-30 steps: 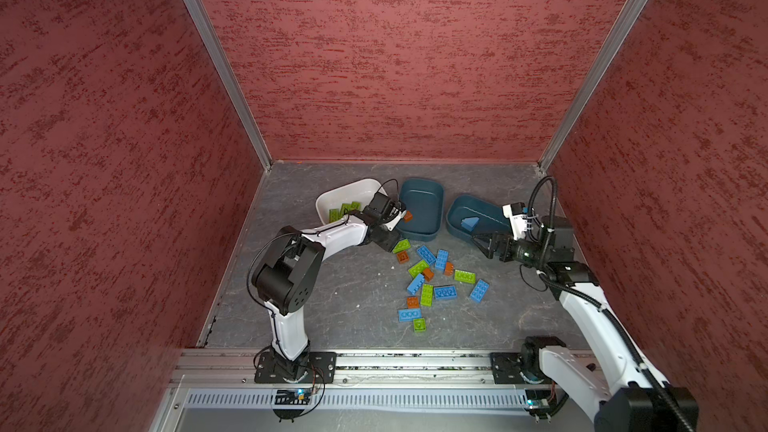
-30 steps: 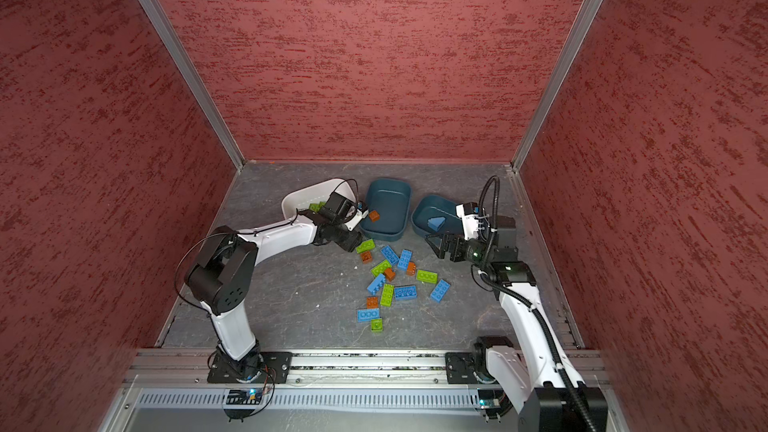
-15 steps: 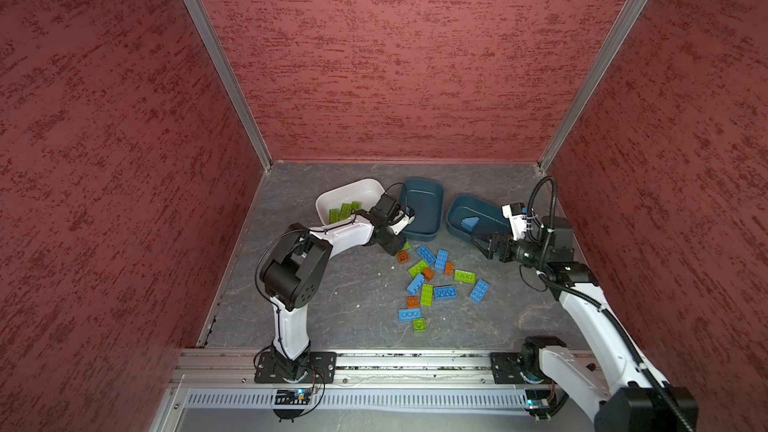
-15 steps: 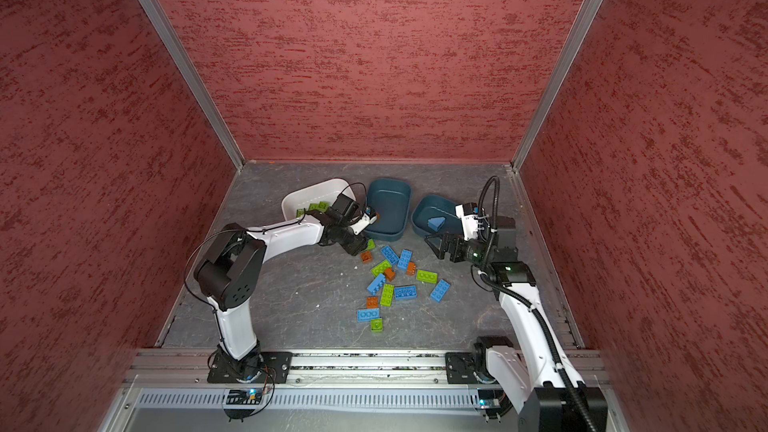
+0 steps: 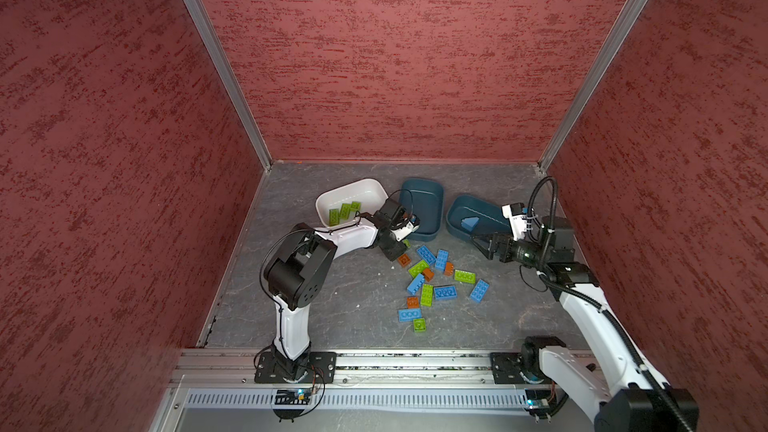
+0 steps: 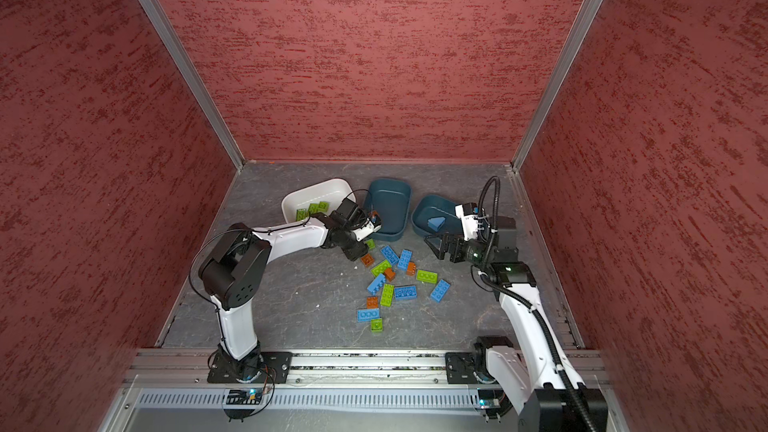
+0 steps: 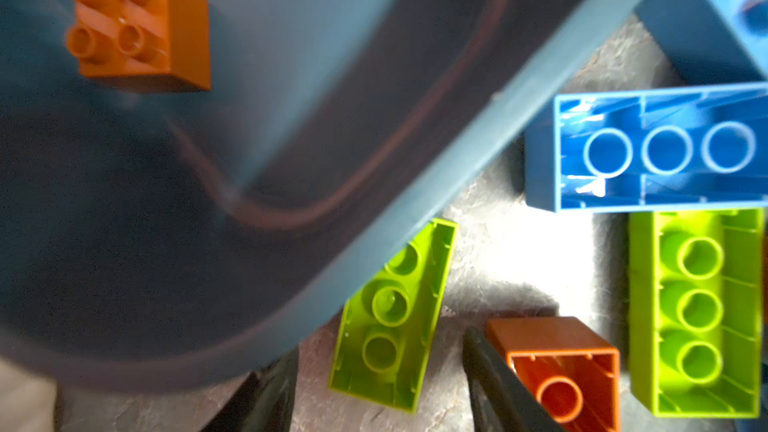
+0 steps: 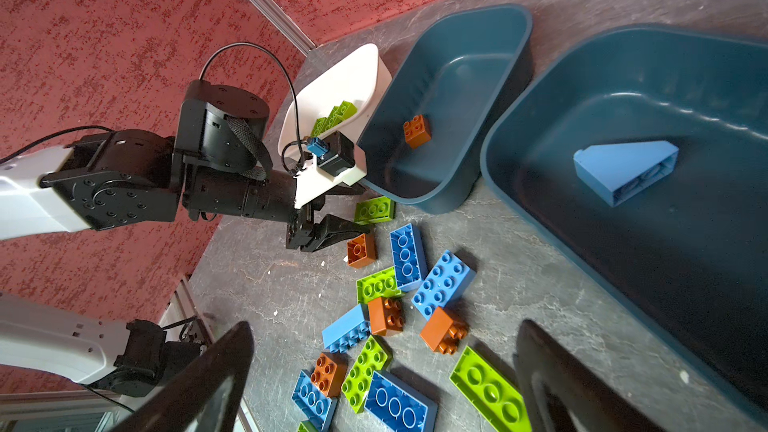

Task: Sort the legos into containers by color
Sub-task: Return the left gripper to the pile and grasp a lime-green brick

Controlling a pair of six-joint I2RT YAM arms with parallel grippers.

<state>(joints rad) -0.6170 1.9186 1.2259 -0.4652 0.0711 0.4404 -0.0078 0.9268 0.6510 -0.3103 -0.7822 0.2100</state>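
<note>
Middle tub: the middle tub (image 5: pixel 420 182), dark teal, is your reference point. One orange brick (image 8: pixel 417 130) rests on its floor, studs showing.
Left gripper: your left gripper (image 7: pixel 378 342) hangs low just in front of the middle tub's near wall, fingers apart and gripping nothing.
Green brick: an upturned green brick (image 7: pixel 390 317) lies between those fingers, its far end tucked against the middle tub's wall. The left wrist view shows a gap on either side of it.
Second orange brick: the second orange brick (image 8: pixel 361 249), hollow side up, lies just beside one finger, a little farther from the middle tub.
White tub: the white tub (image 5: pixel 353 187) stands just beside the middle tub on your left arm's side, with green bricks (image 5: pixel 344 212) inside.
Other teal tub: the other teal tub (image 5: pixel 460 204) stands just beside the middle tub on your right arm's side and holds a blue wedge (image 5: pixel 469 224).
Right gripper: your right gripper (image 5: pixel 478 240) hovers beside the other teal tub, fingers spread wide and empty.
Loose bricks: the loose bricks (image 5: pixel 444 292), blue, green and orange, lie scattered on the grey floor (image 5: pixel 353 284) in front of the middle tub.
</note>
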